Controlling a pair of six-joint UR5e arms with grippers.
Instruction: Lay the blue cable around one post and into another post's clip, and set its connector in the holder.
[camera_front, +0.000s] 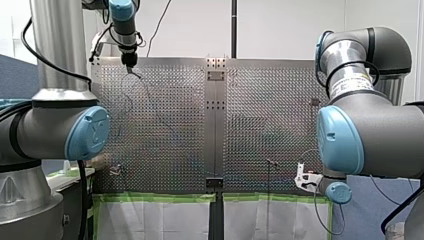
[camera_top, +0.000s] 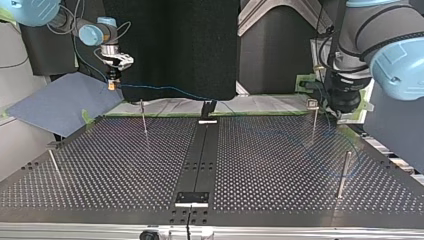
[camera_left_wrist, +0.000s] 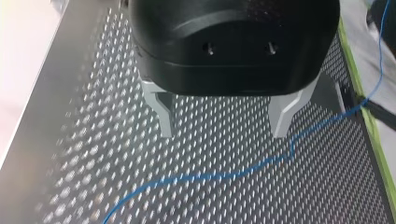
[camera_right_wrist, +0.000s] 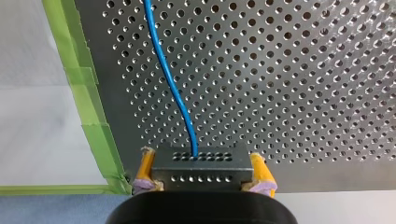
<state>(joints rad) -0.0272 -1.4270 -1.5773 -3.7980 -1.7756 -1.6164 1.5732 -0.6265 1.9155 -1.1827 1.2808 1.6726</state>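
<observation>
Right fingers (camera_right_wrist: 145, 169) clamp the connector (camera_right_wrist: 201, 165); left fingers (camera_left_wrist: 161, 109) gape empty; cable (camera_right_wrist: 173, 88) trails loose over the bench (camera_right_wrist: 303, 70), nothing routed.

We are wearing grey shells, light-blue joint caps (camera_front: 87, 132) and black cables (camera_front: 81, 200) on our left arm (camera_front: 42, 127) and right arm (camera_front: 387, 130).

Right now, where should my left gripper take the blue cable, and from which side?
Take the cable on the stretch flat on the table ahead of the left gripper, coming down from above. It runs roughly in line with the open fingers, so probably turn the wrist to close across it. The right gripper holds the connector.
</observation>
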